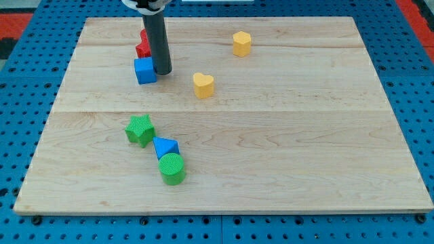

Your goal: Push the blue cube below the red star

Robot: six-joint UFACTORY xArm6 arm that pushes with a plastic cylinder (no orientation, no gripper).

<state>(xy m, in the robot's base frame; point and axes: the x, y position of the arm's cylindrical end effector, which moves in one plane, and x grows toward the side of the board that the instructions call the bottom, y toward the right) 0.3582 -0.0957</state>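
Note:
The blue cube (144, 70) sits on the wooden board at the upper left. The red star (143, 46) lies just above it, nearly touching, and is partly hidden behind my rod. My tip (163, 71) rests on the board right against the blue cube's right side, just below and right of the red star.
A yellow heart (203, 85) lies right of my tip. A yellow hexagonal block (241, 43) is at the upper middle. A green star (140, 129), a blue triangle (165, 147) and a green cylinder (172, 169) cluster at the lower left. The wooden board (285, 149) lies on a blue pegboard.

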